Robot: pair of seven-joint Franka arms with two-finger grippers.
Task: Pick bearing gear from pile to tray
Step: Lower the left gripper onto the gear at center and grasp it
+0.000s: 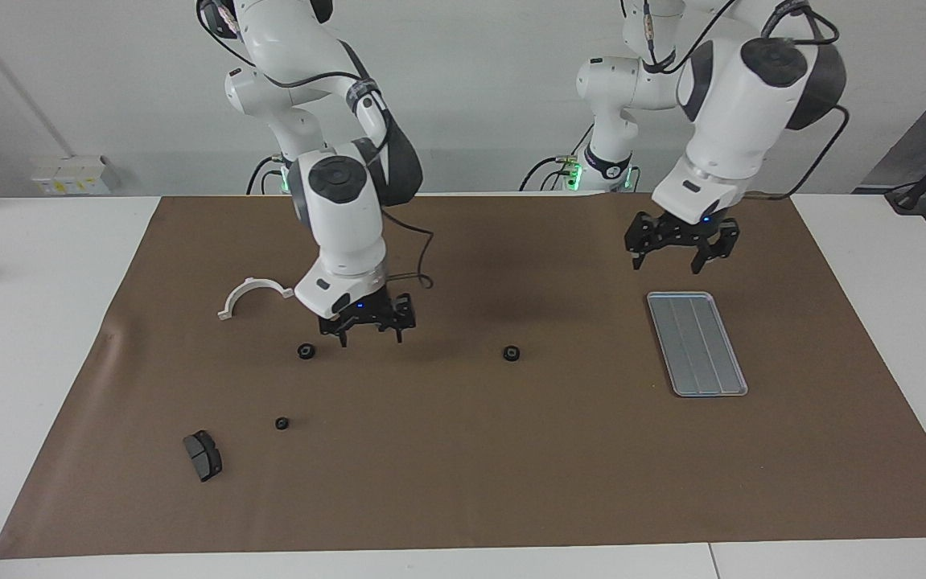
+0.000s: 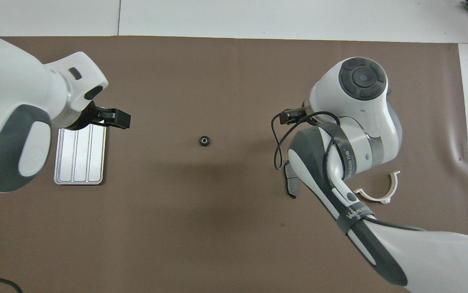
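The pile is spread over the brown mat. One black gear point(image 1: 306, 351) lies just beside my right gripper point(image 1: 368, 331), toward the right arm's end. The right gripper is open and empty, low over the mat. A second gear point(image 1: 512, 352) lies mid-mat and also shows in the overhead view point(image 2: 204, 141). A third gear point(image 1: 282, 423) lies farther from the robots. The silver ridged tray point(image 1: 696, 344) lies empty toward the left arm's end. My left gripper point(image 1: 680, 256) is open and empty, raised over the mat just beside the tray's nearer end point(image 2: 80, 156).
A white half-ring bracket point(image 1: 253, 293) lies near the right arm. A dark brake pad point(image 1: 203, 455) lies farther out at that end. Another dark pad point(image 2: 290, 185) shows beside the right arm from overhead. A brown mat point(image 1: 463, 482) covers the white table.
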